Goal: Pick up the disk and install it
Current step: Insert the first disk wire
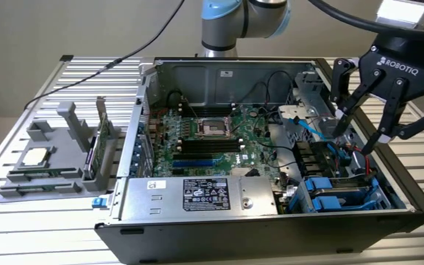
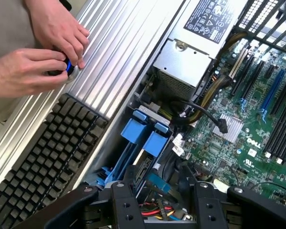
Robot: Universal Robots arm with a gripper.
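Standing at far left: grey fixture (image 1: 50, 165) on the ribbed metal desk (image 1: 42, 88), well apart from the gripper.
Fixture contents: small square silver chip (image 1: 37, 157) lying flat; a circuit card (image 1: 97, 141) upright in a slot on the side nearer the case.
Centre: open computer case (image 1: 256, 237), side panel off, interior facing up.
Case floor: green motherboard (image 1: 212, 146) with a bare processor socket (image 1: 213, 128) near its middle.
Case front: silver power supply (image 1: 197, 196) with a black-and-white label, just beside the drive bay.
Disk: disk (image 1: 344, 194) lies in the drive bay at the front corner of the case, on the exterior view's right; blue bracket frames it, grey metal shows between the blue.
Gripper: gripper (image 1: 370, 138) hangs over the case on the exterior view's right, above the cables behind the drive bay, clear of the disk.
Fingers: fingers (image 1: 350, 102) spread apart, nothing between them.
Wrist view, outside the case: black keyboard (image 2: 43, 157) on the desk just beside the case wall; one hand (image 2: 57, 31) and another hand (image 2: 24, 71) of a person pinch a small dark object with a blue glow (image 2: 66, 67).
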